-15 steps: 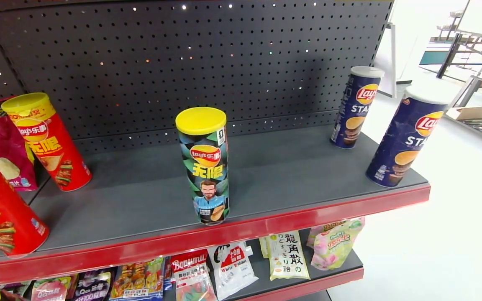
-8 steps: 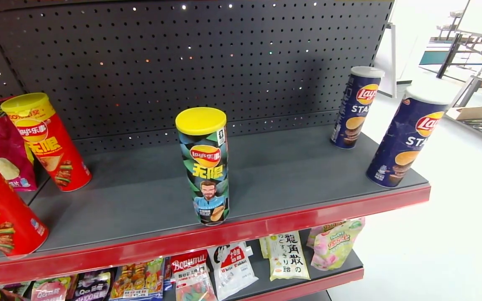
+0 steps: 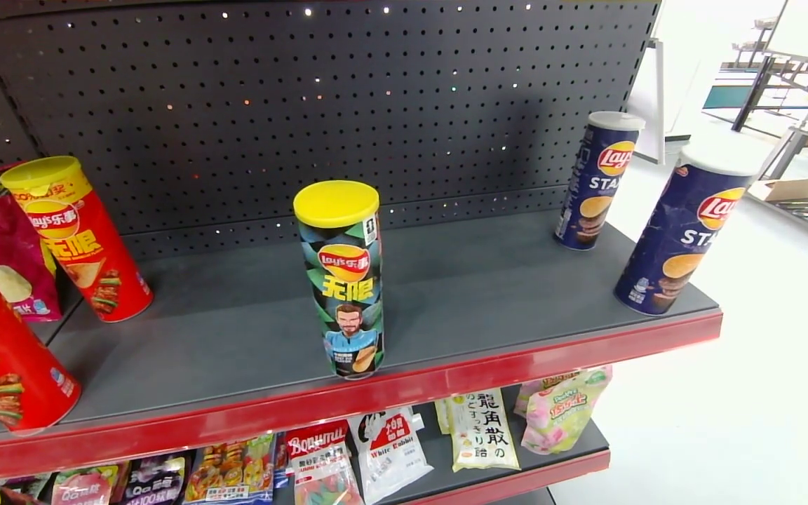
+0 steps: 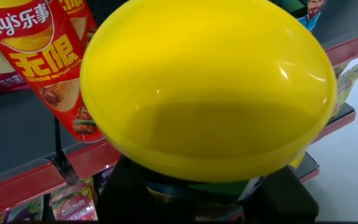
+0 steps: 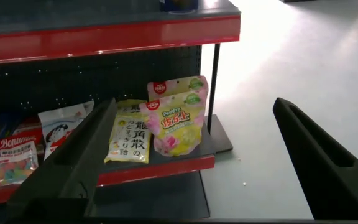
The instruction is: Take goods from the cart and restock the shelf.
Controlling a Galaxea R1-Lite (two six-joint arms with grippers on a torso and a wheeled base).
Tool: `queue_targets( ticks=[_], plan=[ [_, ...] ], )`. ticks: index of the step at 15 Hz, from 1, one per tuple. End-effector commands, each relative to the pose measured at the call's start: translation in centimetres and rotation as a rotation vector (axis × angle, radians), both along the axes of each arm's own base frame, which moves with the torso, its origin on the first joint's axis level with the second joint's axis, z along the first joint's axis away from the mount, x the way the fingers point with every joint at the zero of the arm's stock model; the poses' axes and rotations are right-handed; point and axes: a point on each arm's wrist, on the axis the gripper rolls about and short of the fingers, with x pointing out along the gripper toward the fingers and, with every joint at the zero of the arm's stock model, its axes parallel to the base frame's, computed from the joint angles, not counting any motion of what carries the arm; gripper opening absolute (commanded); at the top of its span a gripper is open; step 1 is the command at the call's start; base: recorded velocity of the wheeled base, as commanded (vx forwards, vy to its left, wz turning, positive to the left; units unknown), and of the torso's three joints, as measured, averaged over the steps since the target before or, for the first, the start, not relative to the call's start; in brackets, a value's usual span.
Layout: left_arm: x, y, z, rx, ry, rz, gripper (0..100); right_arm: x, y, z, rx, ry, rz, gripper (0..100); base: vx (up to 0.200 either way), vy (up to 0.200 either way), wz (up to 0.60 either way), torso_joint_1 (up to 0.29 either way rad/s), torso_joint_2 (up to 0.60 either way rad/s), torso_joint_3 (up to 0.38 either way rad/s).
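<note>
Left gripper point(image 4: 207, 196) clamped on a yellow-lidded can point(image 4: 207, 87), held just off the shelf point(image 4: 17, 180) front edge, near a red can point(image 4: 48, 56). Right gripper point(image 5: 197, 168) spread wide, facing snack bags point(image 5: 173, 121) on the lower tier. Head view: matching can point(image 3: 342, 280) upright at the front edge, centre; blue can point(image 3: 681, 235) at the right corner
</note>
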Motion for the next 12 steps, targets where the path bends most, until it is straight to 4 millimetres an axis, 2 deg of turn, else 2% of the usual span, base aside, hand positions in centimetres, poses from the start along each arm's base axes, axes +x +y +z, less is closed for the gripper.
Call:
queue_targets(
  ticks=[1, 4, 5, 6, 8, 9, 11, 12],
  plan=[
    [0.1, 0.0, -0.2, 0.0, 0.009, -0.002, 0, 0.0, 0.0, 0.0, 0.001, -0.005, 0.0, 100, 0.0, 0.0, 0.0, 0.0, 0.0, 0.0],
    [1.7, -0.2, 0.4, -0.006, 0.059, -0.081, 0, 0.0, 0.0, 0.0, 0.001, -0.005, 0.0, 100, 0.0, 0.0, 0.0, 0.0, 0.0, 0.0],
    [2.8, -0.2, 1.1, -0.002, 0.045, -0.098, 0, 0.0, 0.0, 0.0, 0.001, -0.005, 0.0, 100, 0.0, 0.0, 0.0, 0.0, 0.0, 0.0],
    [3.8, -0.2, 2.2, 0.002, 0.018, -0.102, 0, 0.0, 0.0, 0.0, 0.001, -0.005, 0.0, 100, 0.0, 0.0, 0.0, 0.0, 0.0, 0.0],
    [7.1, -0.2, 6.8, 0.003, -0.016, -0.103, 0, 0.0, 0.0, 0.0, 0.001, -0.005, 0.0, 100, 0.0, 0.0, 0.0, 0.0, 0.0, 0.0],
    [8.6, -0.2, 8.2, 0.003, -0.016, -0.103, 0, 0.0, 0.0, 0.0, -0.001, -0.006, 0.0, 100, 0.0, 0.0, 0.0, 0.0, 0.0, 0.0],
    [11.2, -0.6, 10.4, -0.001, -0.051, -0.142, 0, 0.0, 0.0, 0.0, 0.001, -0.005, 0.0, 100, 0.0, 0.0, 0.0, 0.0, 0.0, 0.0],
    [12.1, -0.7, 10.9, 0.001, -0.054, -0.149, 0, 0.0, 0.0, 0.0, 0.001, -0.005, 0.0, 100, 0.0, 0.0, 0.0, 0.0, 0.0, 0.0]
  ],
)
